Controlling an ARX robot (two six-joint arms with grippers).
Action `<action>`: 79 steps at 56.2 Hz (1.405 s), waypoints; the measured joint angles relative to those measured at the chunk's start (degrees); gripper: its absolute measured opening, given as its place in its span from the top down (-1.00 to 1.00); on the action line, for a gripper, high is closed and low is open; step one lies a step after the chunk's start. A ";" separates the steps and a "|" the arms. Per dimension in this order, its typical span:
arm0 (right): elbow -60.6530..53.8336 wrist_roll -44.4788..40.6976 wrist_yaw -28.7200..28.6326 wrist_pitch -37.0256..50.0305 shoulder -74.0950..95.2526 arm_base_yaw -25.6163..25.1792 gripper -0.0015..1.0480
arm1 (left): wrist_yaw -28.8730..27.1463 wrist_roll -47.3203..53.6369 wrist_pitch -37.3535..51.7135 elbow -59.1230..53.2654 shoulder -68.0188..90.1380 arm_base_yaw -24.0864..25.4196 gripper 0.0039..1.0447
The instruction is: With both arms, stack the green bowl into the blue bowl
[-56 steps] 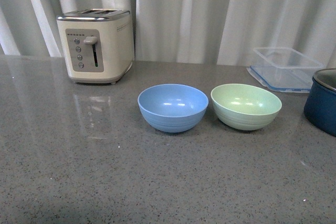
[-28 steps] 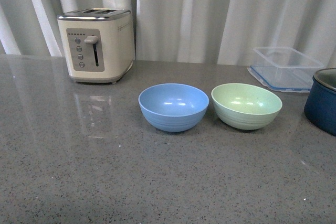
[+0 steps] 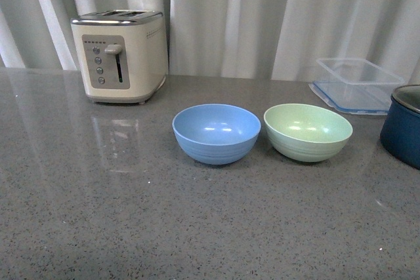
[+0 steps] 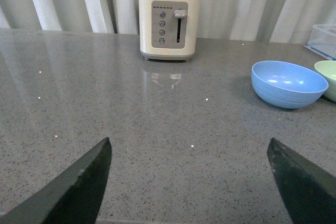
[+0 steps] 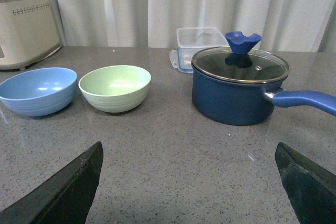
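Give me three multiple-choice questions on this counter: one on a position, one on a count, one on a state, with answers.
1. Seen from the front, the green bowl stands where relative to the blue bowl?
A) right of it
B) left of it
C) inside it
2. How many bowls are on the counter?
A) one
B) two
C) three
3. The navy pot is:
A) lidded
B) uncovered
C) tipped over
Answers: 1 A, they stand side by side, green on the right. 2 B, only those two show. 3 A, its glass lid sits on the rim.
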 joint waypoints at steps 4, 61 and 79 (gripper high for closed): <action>0.00 0.00 -0.02 0.00 0.00 0.00 -0.81 | -0.02 0.07 0.00 0.00 0.00 0.00 -0.91; 57.53 7.19 -8.11 -1.18 89.05 7.96 -0.81 | 0.00 0.15 0.00 0.00 0.00 0.00 -0.88; 72.87 8.46 -1.97 -5.27 106.42 5.20 -0.81 | 0.00 0.15 0.00 0.00 0.00 0.00 -0.88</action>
